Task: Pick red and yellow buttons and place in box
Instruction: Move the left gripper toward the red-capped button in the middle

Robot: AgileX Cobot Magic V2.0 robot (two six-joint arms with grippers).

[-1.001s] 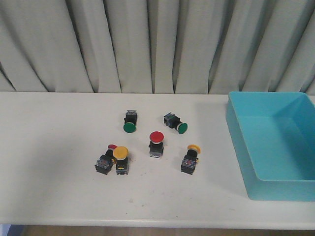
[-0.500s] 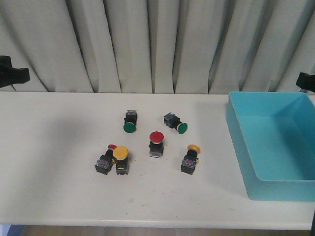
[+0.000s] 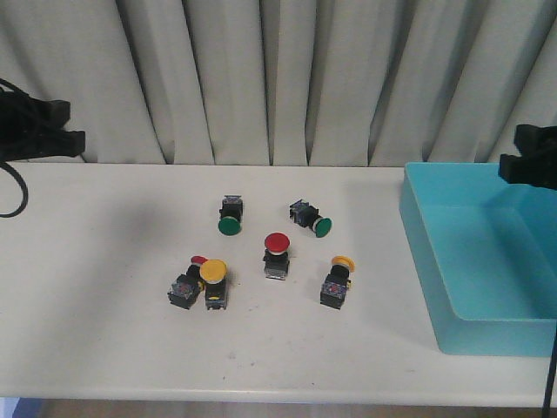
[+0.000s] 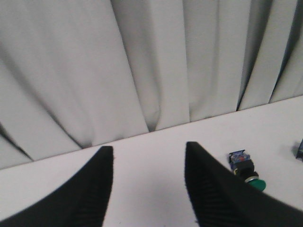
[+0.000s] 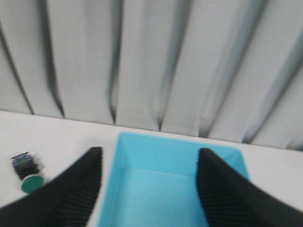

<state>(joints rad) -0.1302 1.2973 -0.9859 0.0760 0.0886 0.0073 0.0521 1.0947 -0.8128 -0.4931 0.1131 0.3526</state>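
Blue box (image 3: 487, 261) at table's right edge, empty, low-walled, rigid. Left gripper (image 4: 149, 187) high at far left, jaws apart, nothing between. Right gripper (image 5: 149, 189) above box's far side, jaws likewise apart and empty. Red button (image 3: 277, 254) at centre of table; yellow buttons at (image 3: 214, 283) and (image 3: 338, 280); second red cap (image 3: 198, 259) partly hidden, touching left yellow. Judged light, hard, rigid; caps rounded and likely slippery. Best taken across flat sides of black body.

Both arms are matte black, each gripper (image 4: 147, 189) with ribbed fingers (image 5: 75, 194), cable (image 3: 10, 196) trailing.
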